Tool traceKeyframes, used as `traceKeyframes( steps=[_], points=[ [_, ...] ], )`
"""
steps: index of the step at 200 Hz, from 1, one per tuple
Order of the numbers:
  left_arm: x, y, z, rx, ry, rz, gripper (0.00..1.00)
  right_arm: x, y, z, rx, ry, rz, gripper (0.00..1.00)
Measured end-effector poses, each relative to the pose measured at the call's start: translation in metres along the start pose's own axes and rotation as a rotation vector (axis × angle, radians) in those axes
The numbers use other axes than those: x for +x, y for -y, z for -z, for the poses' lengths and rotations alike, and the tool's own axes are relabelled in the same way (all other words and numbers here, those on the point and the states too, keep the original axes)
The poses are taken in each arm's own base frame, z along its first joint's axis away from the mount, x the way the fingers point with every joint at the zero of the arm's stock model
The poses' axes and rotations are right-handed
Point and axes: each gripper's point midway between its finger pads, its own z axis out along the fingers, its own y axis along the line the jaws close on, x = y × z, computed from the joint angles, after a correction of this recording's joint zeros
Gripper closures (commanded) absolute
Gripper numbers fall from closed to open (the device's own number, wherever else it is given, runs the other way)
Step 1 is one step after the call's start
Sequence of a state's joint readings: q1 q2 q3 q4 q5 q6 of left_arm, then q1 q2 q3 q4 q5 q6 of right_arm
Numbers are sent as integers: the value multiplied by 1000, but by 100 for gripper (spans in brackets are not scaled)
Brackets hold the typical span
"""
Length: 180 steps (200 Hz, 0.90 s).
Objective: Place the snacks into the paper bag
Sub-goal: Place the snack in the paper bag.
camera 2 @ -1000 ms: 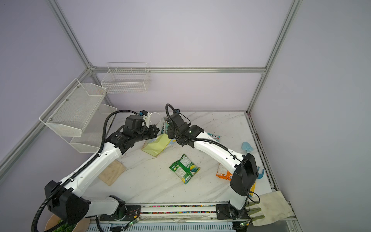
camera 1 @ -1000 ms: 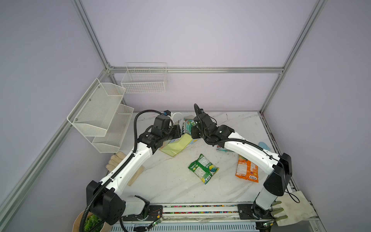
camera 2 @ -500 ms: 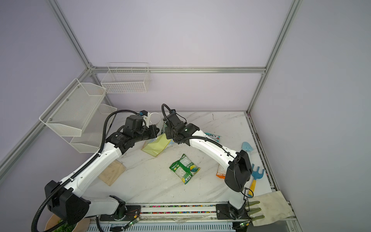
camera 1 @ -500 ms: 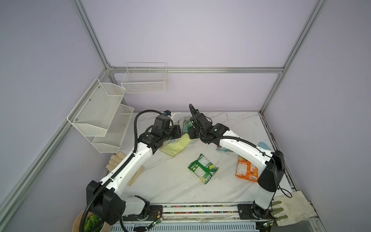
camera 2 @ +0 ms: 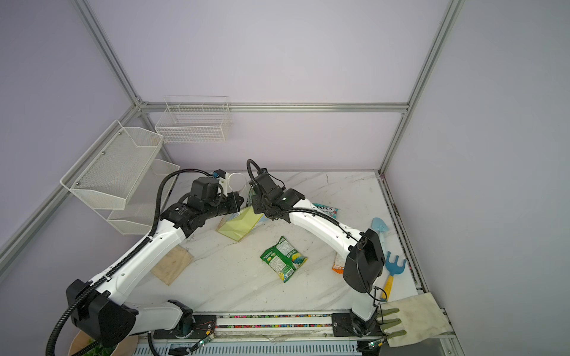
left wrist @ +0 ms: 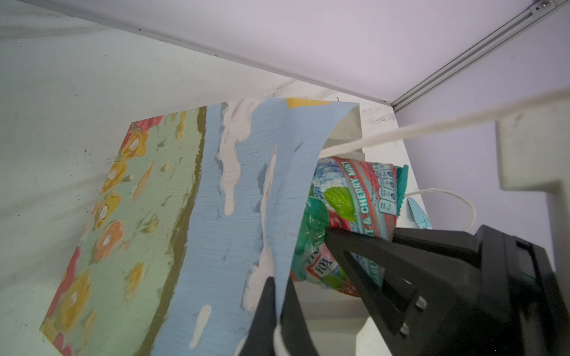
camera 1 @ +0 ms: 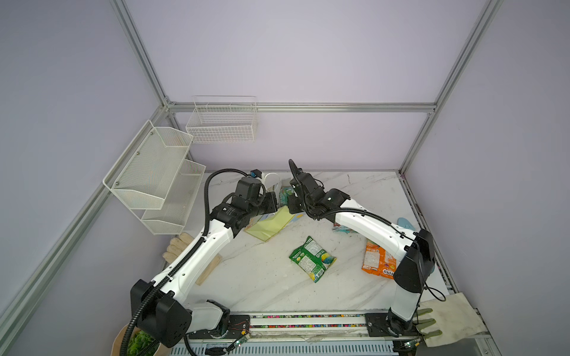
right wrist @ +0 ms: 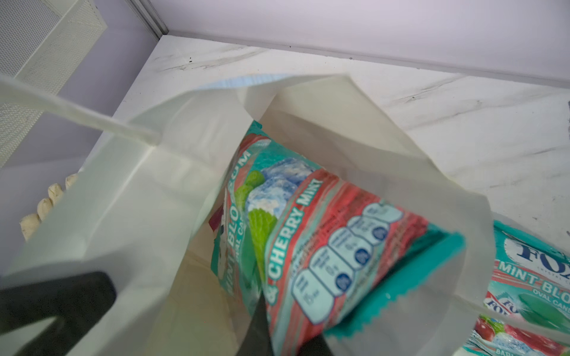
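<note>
Nearest, the green packet (camera 1: 311, 258) lies flat mid-table; the orange packet (camera 1: 376, 260) is at 3 o'clock from it; a spare teal packet (camera 2: 325, 210) lies farther, at 1 o'clock. Farthest, at 11 o'clock, the bag (camera 1: 271, 223) leans open; the left gripper (left wrist: 279, 288) is pinched on its rim. A teal packet (right wrist: 324, 246) sits halfway in the mouth; the right gripper (left wrist: 331, 239) touches it, but I cannot tell if it grips. This looks like the drop-in step; next the jaws should open wide, then lift out.

The teal packet (right wrist: 339, 246) is glossy plastic, the paper bag (right wrist: 138, 200) matt.
</note>
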<state>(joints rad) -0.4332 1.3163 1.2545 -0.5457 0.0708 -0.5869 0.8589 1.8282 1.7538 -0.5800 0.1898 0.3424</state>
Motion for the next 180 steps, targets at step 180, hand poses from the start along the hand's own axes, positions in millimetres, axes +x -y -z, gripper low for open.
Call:
traceKeyframes(
  steps=[180],
  points=[
    [1, -1, 0, -3, -4, 0, 100, -40, 6, 70, -35, 168, -62, 45]
  ],
)
